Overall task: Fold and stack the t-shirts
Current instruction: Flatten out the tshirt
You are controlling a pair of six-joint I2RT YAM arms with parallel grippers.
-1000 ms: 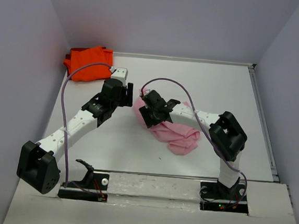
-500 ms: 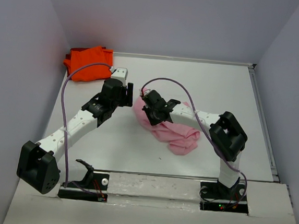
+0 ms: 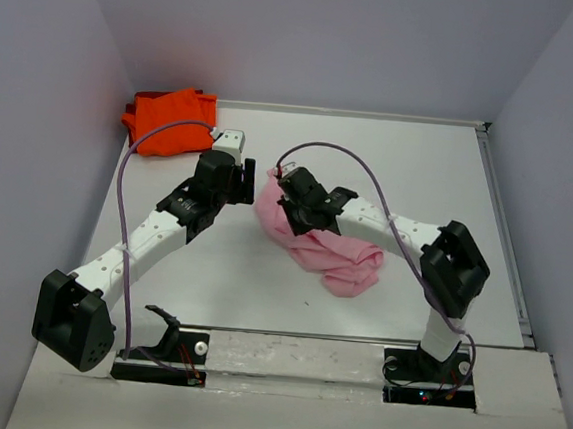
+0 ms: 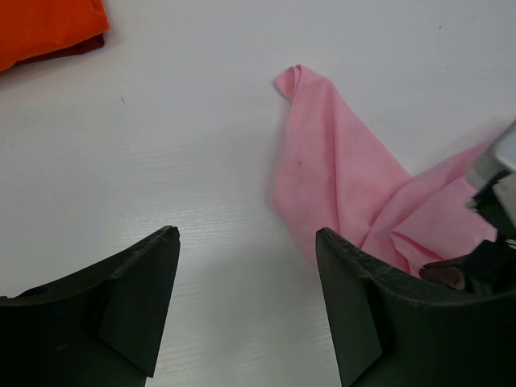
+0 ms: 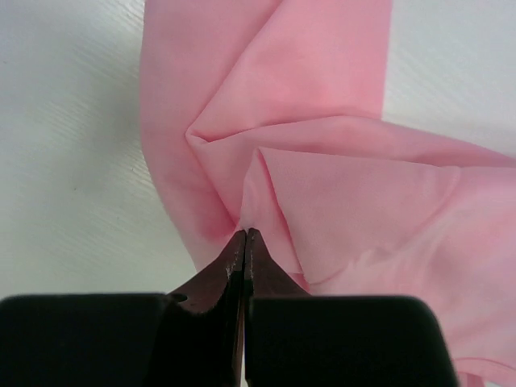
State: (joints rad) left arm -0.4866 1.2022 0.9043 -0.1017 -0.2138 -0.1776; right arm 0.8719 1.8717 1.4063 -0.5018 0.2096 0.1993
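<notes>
Mid-table: right pincer (image 5: pixel 244 235) pinches pink shirt (image 5: pixel 322 161) fold; left pincer (image 4: pixel 246 234) agape near its edge.

Soft, even overhead light fills the top view: the white desk (image 3: pixel 420 176) is bright without glare, the arms cast only faint, diffuse shadows, and the walls (image 3: pixel 332 38) look lavender. In the wrist views, the left fingers (image 4: pixel 133 298) and right fingers (image 5: pixel 201 330) go near-black, their detail lost. The pink t-shirt (image 5: pixel 339 201) shows gentle fold shading. A pale, unfocused smear marks the left wrist view's right edge.
</notes>
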